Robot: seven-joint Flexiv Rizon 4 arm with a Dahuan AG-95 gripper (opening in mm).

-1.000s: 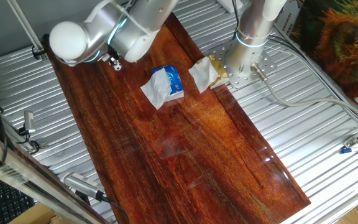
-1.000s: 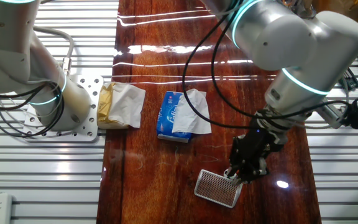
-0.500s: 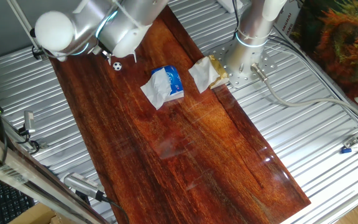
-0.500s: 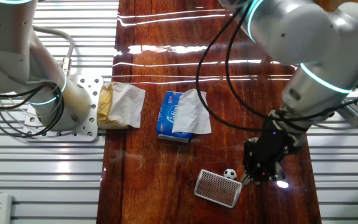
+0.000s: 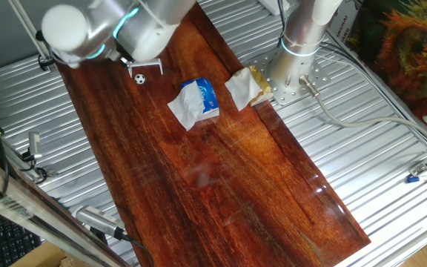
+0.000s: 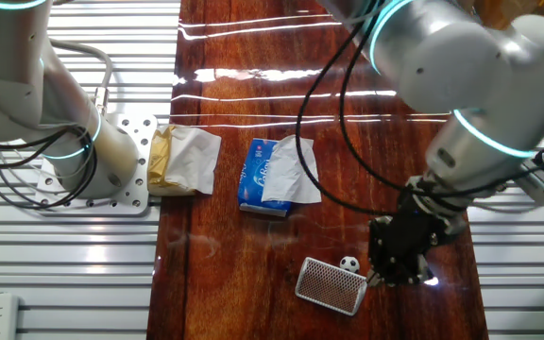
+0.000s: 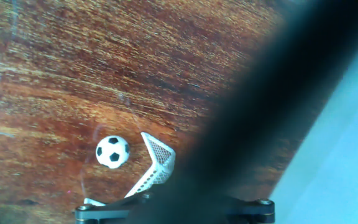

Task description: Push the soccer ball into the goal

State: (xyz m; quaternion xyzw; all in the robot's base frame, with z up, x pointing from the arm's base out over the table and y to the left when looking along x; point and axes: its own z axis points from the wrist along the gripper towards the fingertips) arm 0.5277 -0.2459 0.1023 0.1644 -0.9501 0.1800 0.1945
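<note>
The soccer ball (image 6: 348, 263), tiny and white with black patches, rests on the dark wooden board right at the upper edge of the goal (image 6: 329, 285), a small white mesh frame standing upright. In the one fixed view the ball (image 5: 139, 78) sits just below the goal (image 5: 147, 69), under the arm. The hand view shows the ball (image 7: 112, 152) just left of the goal's netted mouth (image 7: 156, 162). My gripper (image 6: 391, 272) stands low to the right of the ball, apart from it. It looks shut with nothing held. Its finger (image 7: 247, 124) is one dark blur.
A blue packet with white tissue (image 6: 274, 177) lies mid-board, and crumpled white-and-tan paper (image 6: 182, 161) lies beside the second arm's base plate (image 6: 121, 161). Ribbed metal table (image 5: 362, 148) flanks the board on both sides.
My gripper has moved off the ball toward the board's edge. The ball, covered a second ago, now lies in the open against the goal.
</note>
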